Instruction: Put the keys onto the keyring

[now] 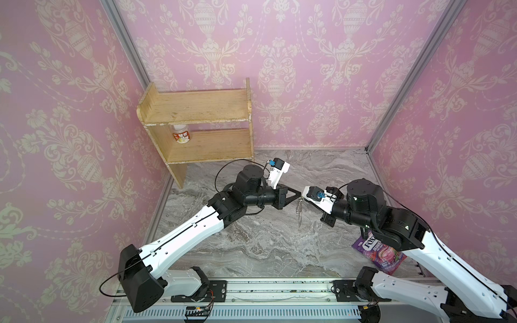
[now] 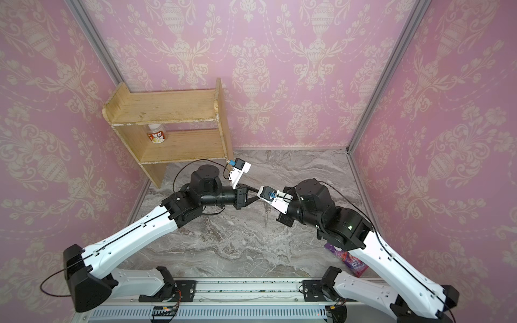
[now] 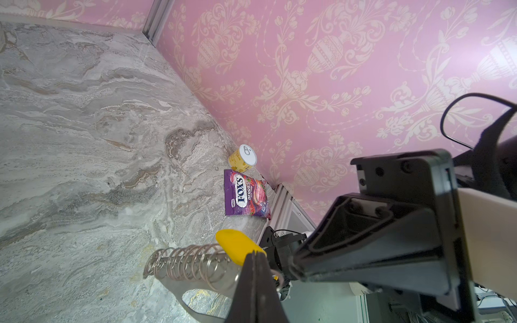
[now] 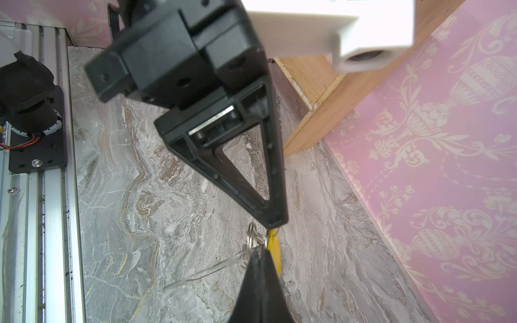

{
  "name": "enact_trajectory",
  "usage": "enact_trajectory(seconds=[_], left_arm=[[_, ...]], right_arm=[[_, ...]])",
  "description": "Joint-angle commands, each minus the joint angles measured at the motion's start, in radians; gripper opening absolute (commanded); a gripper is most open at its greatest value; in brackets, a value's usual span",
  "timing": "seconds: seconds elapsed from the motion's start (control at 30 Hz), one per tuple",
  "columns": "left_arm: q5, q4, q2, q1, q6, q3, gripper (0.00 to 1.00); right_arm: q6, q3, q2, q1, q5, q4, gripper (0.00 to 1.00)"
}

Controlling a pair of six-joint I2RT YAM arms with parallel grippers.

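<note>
Above the middle of the marble tabletop [image 1: 265,251], the left pincer [image 1: 299,194], pinched to a point, meets the right arm [image 1: 363,207]; the keyring [image 1: 298,209] dangles beneath. A wooden shelf [image 1: 201,112] far left holds a jar [image 1: 181,134]; a purple sweets packet [image 1: 372,249] lies near right.

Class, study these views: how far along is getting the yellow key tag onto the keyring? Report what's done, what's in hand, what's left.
Done: the keyring and yellow key tag are off the table, held together in the air. In hand: the left gripper is shut on the tag's end; the right gripper is shut at the keyring's rings. Left: threading can't be confirmed, so probably linking them, then letting go.
</note>
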Motion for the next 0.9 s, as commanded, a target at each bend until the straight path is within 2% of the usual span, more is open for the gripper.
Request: enact_trajectory(seconds=[0.0, 0.17, 0.33, 0.37, 0.43, 0.5, 0.67, 0.87], left_arm=[[-0.017, 0.031, -0.006, 0.012, -0.038, -0.037, 0.00], [0.006, 0.098, 0.002, 0.012, -0.091, -0.068, 0.00], [-0.026, 0.050, -0.021, 0.013, -0.054, -0.041, 0.00], [-0.028, 0.048, -0.022, 0.013, -0.052, -0.038, 0.00], [-0.026, 0.044, -0.022, 0.012, -0.060, -0.034, 0.00], [-0.013, 0.046, -0.019, 0.014, -0.069, -0.029, 0.00], [-0.005, 0.045, -0.026, 0.023, -0.084, -0.024, 0.00], [-0.003, 0.047, -0.036, 0.029, -0.085, -0.020, 0.00]], right_arm=[[0.058, -0.028, -0.056, -0.003, 0.022, 0.093, 0.00], [0.090, -0.068, -0.076, -0.020, 0.016, 0.121, 0.00], [0.104, -0.063, -0.041, -0.033, -0.009, 0.072, 0.00], [0.103, -0.065, -0.032, -0.033, -0.030, 0.061, 0.06], [0.101, -0.061, -0.011, -0.033, -0.076, 0.032, 0.32], [0.094, -0.052, 0.008, -0.032, -0.124, 0.005, 0.36], [0.077, -0.048, 0.033, -0.033, -0.186, -0.049, 0.32], [0.095, -0.048, 0.058, -0.033, -0.200, -0.055, 0.22]])
